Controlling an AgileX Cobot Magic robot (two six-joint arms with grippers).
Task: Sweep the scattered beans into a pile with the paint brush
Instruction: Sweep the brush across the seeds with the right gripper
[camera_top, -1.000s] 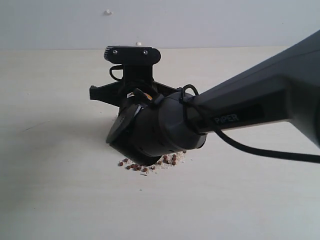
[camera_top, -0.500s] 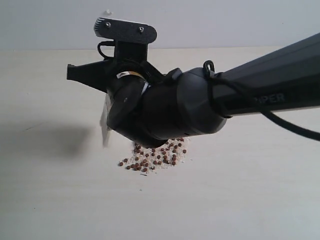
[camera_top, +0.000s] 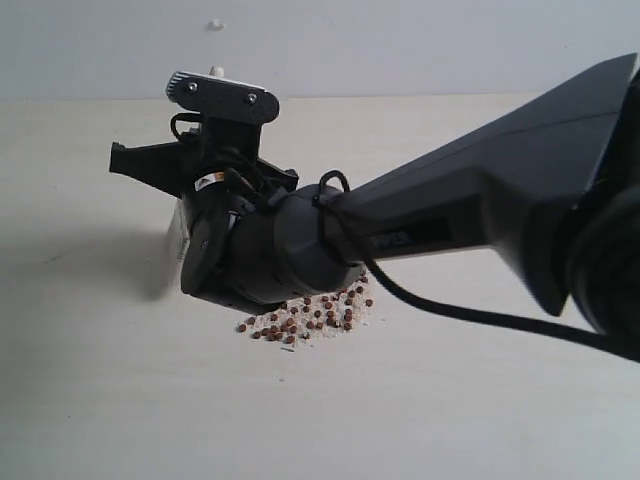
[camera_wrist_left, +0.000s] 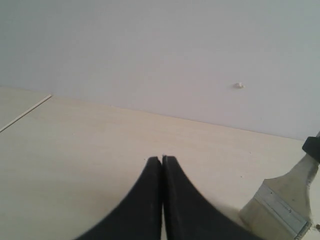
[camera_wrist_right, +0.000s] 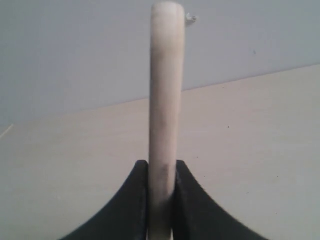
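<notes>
The beans lie scattered in a loose patch (camera_top: 312, 316) of reddish-brown grains and whitish crumbs on the pale table. My right gripper (camera_top: 135, 162) reaches across from the right and hangs above and to the left of the patch. It is shut on the paint brush handle (camera_wrist_right: 165, 100), which stands edge-on between its fingers. The whitish bristles (camera_top: 172, 250) show as a blur left of the patch, clear of the beans. In the left wrist view the paint brush (camera_wrist_left: 287, 200) shows its silver ferrule (camera_wrist_left: 281, 212). My left gripper (camera_wrist_left: 162, 159) is shut on nothing and is out of the exterior view.
The right arm's dark body (camera_top: 470, 200) spans the table from the right edge and hides the patch's far side. A pale wall (camera_top: 400, 40) with a small white speck (camera_top: 215, 24) rises behind the table (camera_top: 450, 400).
My right gripper has lifted off the patch and swung left with the brush, uncovering most of the beans. The patch itself has not shifted.
</notes>
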